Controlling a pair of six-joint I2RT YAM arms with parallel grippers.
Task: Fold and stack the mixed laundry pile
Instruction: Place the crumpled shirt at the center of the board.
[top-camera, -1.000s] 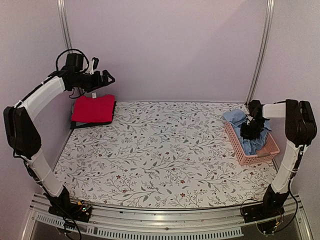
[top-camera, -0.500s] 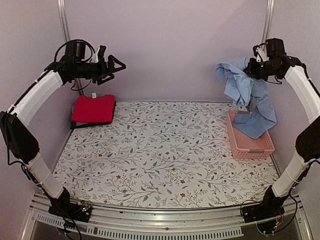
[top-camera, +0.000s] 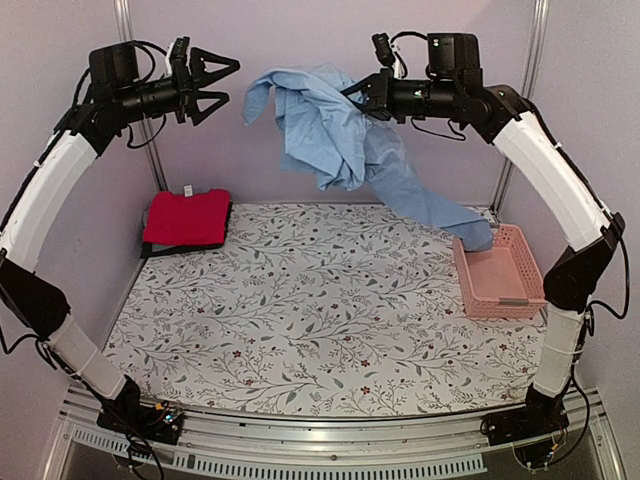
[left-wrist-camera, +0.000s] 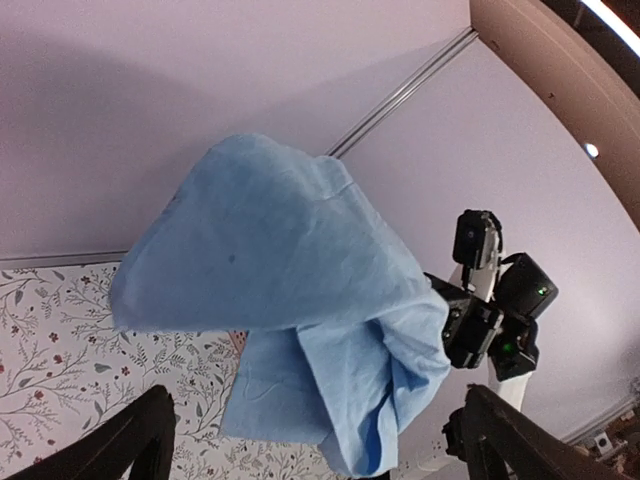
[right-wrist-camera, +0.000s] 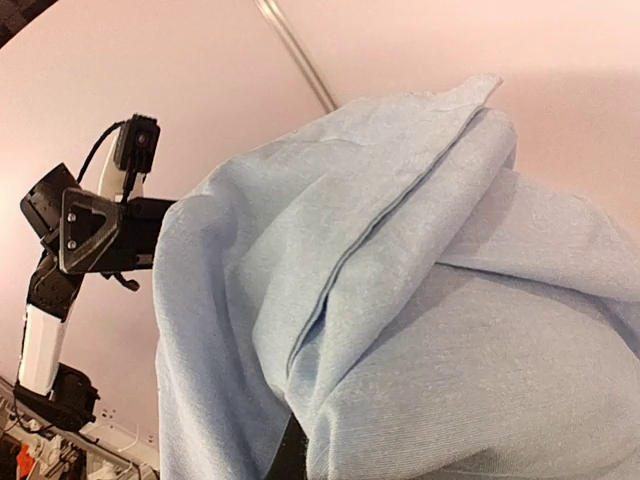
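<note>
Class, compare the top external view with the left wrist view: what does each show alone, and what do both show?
Only top external: the red garment at the far-left corner, the pink basket at the right. Only left wrist: a curved beige rim overhead. Both: the blue shirt hanging from the shut right gripper, and the floral tablecloth.

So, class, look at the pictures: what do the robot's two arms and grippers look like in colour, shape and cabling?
The left arm and right arm each have long white shell links joined by bulky black joints. Thin black cables loop near each wrist. The left gripper has two black triangular fingers. The right gripper is black too.
</note>
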